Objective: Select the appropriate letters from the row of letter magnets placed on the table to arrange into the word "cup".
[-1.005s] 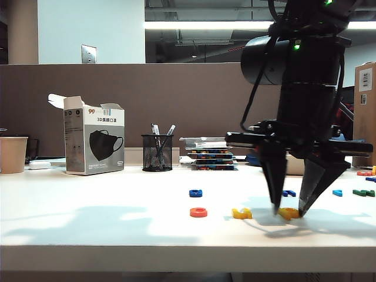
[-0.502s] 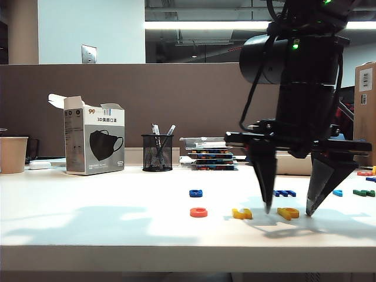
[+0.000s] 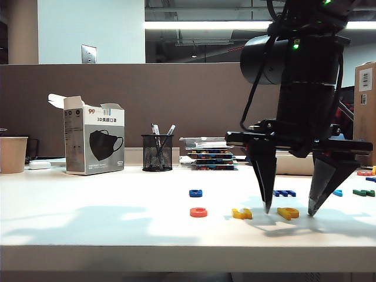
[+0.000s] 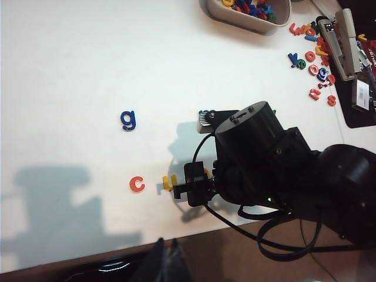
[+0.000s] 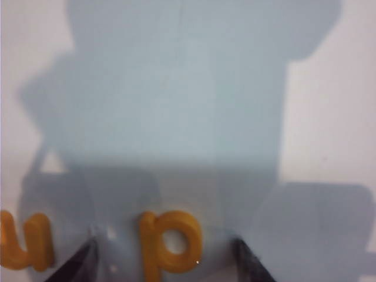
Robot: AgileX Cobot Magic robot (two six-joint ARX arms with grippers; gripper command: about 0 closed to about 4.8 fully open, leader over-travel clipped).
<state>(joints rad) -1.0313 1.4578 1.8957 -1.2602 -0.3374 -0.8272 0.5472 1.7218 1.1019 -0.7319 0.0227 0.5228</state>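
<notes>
Spread wide, the right gripper (image 3: 289,210) stands with its 2 dark tapered fingers pointing down at the table (image 3: 88,226), their tips either side of the yellow-orange "p" (image 3: 288,212) and not touching it; the right wrist view shows the "p" (image 5: 167,244) lying flat between the 2 fingertips (image 5: 79,261) with bare white surface on both sides. Just beside it lies the yellow "u" (image 3: 241,213), and beyond that the red "c" (image 3: 198,212), the 3 forming a short line near the table's front edge. A dark blue letter (image 3: 195,192) lies behind the "c", and more blue and green letters (image 3: 363,192) sit further back at the right. The left gripper is hardly visible: only a dark blurred shape (image 4: 166,264) shows at the edge of the left wrist view, but the gripper is closed. That view looks down on the red "c" (image 4: 137,184), a blue "g" (image 4: 128,120) and a white tray of mixed letters (image 4: 235,16). The table is smooth, white and lightly glossy, crossed by soft grey shadows. Against the brown partition (image 3: 176,94) stand a cardboard mask box (image 3: 94,141), a black mesh pen cup (image 3: 157,152) and a paper cup (image 3: 13,154).
</notes>
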